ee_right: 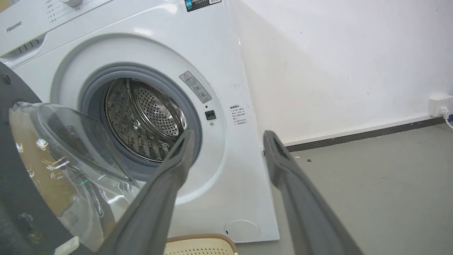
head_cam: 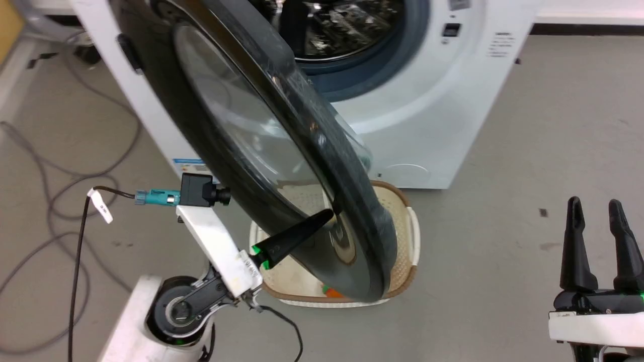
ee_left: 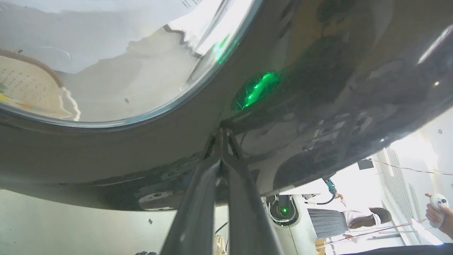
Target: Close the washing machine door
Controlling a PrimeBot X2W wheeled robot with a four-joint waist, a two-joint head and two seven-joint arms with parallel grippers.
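Closed tip to tip with nothing between them, your left gripper (ee_left: 222,136) rests its fingertips on the glossy black frame of the washing machine door (head_cam: 251,125), just beside the glass bowl (ee_left: 116,71).

Behind it stands the washing machine (head_cam: 427,100), white and boxy, with its round opening and steel drum (ee_right: 145,117) uncovered. You see the door hung from the machine's left side and swung well out toward you. Its lower edge hangs above the cream basket (head_cam: 400,236) on the floor. Your right gripper (head_cam: 596,206) sits low at the right with its fingers spread, holding nothing, well apart from the door.

Expect the door to feel stiff and fairly heavy, turning only about its hinge. You need no grasp, so a push should do. Keep your contact on the black frame toward the free edge, far from the hinge, where the swing comes easiest. That gloss looks slippery, so your tips may skate. Stay off the glass bowl, which is curved and likely the most fragile part.
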